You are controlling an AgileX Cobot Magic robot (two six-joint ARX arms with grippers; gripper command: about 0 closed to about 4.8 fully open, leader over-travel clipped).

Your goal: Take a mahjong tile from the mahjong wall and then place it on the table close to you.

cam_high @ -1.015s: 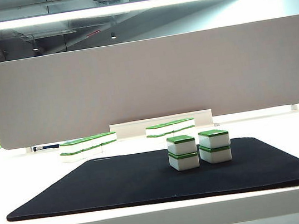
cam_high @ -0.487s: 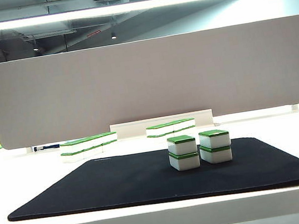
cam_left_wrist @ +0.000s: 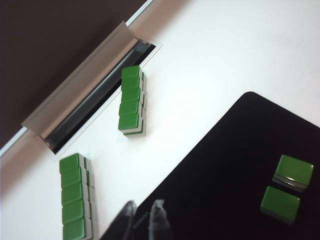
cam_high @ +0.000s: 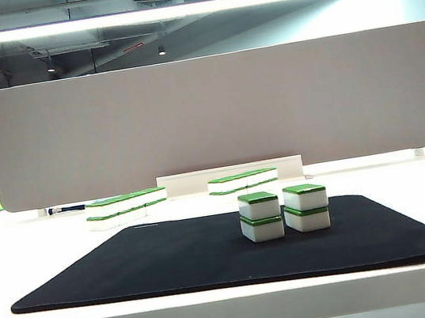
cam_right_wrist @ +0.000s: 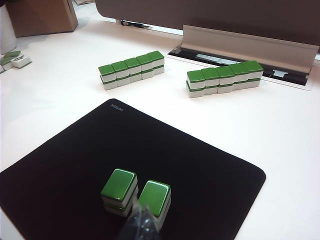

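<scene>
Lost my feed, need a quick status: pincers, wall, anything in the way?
Left pincer shut, empty, high over mat corner. Right pincer above the two stacks, shut, empty. Wall intact behind mat. Nothing blocking.

Open mat (cam_high: pixel 133 267) before two tile stacks (cam_high: pixel 283 212); divider (cam_high: pixel 214 115) behind.

Bright overhead strip light (cam_high: pixel 151 14); white table (cam_left_wrist: pixel 240 55) glares, frames sharp.

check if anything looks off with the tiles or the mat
Nothing stands out. Both two-high rows sit straight on the table, and two neat two-tile stacks stand upright on the flat black mat.
</scene>
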